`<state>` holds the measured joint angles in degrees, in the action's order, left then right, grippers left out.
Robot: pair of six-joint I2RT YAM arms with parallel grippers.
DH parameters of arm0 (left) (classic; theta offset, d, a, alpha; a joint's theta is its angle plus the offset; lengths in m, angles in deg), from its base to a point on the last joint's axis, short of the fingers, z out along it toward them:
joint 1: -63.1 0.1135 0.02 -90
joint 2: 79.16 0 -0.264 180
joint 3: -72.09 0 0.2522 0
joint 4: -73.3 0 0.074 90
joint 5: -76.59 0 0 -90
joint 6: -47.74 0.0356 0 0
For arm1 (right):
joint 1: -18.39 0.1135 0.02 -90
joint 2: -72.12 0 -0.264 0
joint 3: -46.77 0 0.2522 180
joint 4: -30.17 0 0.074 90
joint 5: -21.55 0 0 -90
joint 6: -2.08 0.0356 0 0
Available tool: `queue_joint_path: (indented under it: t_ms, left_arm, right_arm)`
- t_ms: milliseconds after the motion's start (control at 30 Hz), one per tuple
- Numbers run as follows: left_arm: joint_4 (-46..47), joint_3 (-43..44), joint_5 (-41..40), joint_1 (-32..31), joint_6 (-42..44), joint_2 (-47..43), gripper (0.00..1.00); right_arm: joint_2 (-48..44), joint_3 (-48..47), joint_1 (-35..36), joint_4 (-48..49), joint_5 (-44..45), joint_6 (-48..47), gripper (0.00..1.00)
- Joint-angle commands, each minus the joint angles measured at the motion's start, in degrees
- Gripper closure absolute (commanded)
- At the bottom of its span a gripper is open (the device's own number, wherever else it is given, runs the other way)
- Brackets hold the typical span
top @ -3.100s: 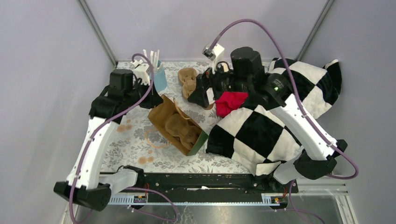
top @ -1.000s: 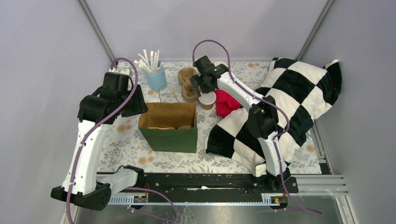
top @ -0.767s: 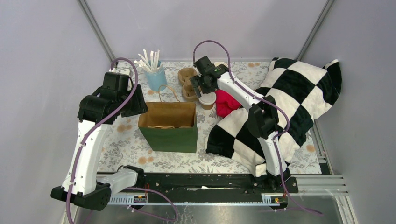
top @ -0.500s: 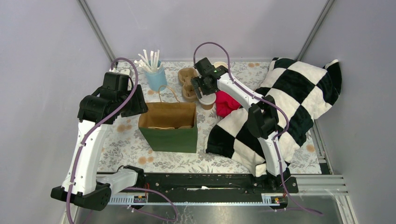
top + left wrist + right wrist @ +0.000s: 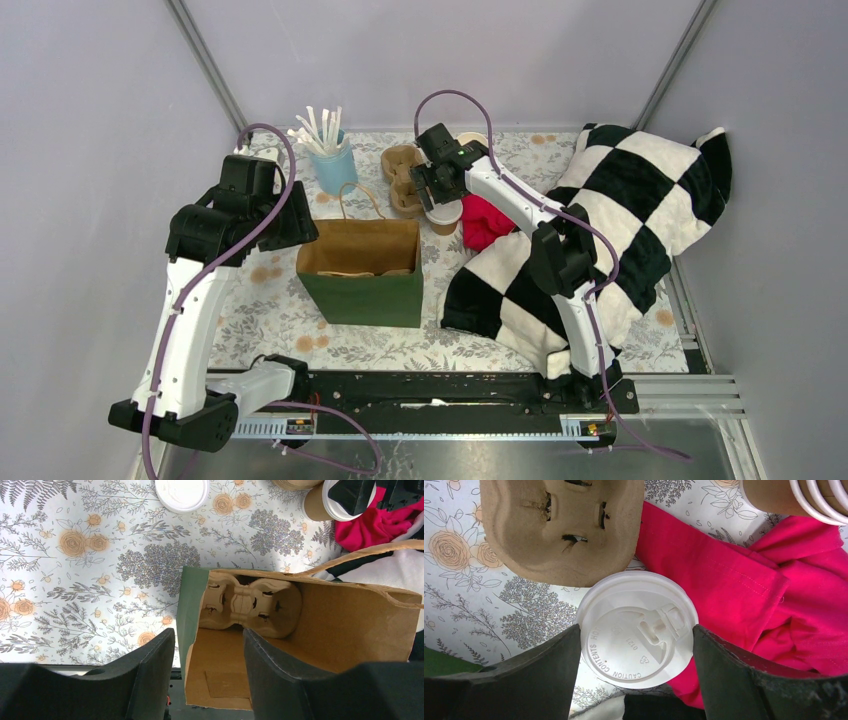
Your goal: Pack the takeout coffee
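Observation:
The takeout coffee (image 5: 638, 629), a brown cup under a white lid, stands on the floral cloth between a pulp carrier (image 5: 559, 525) and a red cloth (image 5: 744, 590). My right gripper (image 5: 636, 630) is open and straddles the lid from above, one finger close against each side of the rim. In the top view the cup (image 5: 443, 217) sits just under that gripper (image 5: 440, 198). The green paper bag (image 5: 365, 285) stands upright and open. My left gripper (image 5: 209, 675) is open astride the bag's left wall (image 5: 190, 615), with one finger inside. A carrier (image 5: 250, 602) lies in the bag.
A blue cup of straws (image 5: 335, 165) stands at the back left. A loose white lid (image 5: 181, 492) lies on the cloth. Stacked lidless cups (image 5: 804, 495) lie behind the red cloth. A large black-and-white checked cushion (image 5: 620, 230) fills the right side.
Three seconds ago the bag lay tipped over and the right arm was raised; the bag now stands upright. Over the last second the right jaws have narrowed around the lid. The left arm is still.

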<state>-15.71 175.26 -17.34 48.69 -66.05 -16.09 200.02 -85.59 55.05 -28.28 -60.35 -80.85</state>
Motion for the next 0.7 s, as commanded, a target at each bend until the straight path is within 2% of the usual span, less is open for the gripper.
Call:
queue_joint_path:
  t_ms: [0,367,533,667]
  left_arm:
    - [2.29,0.04,0.5,-0.09,0.26,-1.07,0.41]
    - [2.29,0.26,0.04,-0.09,0.02,-1.28,0.35]
    - [2.14,0.53,-0.95,-0.04,-1.02,-1.36,0.28]
    - [1.02,0.99,-2.31,0.0,-1.68,-0.96,0.27]
  right_arm:
    - [-1.39,-0.07,-0.28,-1.65,2.69,-1.33,0.22]
    - [-3.08,-1.42,-0.28,-1.64,4.34,-0.92,0.21]
    - [-6.52,0.17,-0.28,-0.45,3.71,0.41,0.24]
    - [-10.45,3.24,-0.27,1.35,3.28,1.55,0.26]
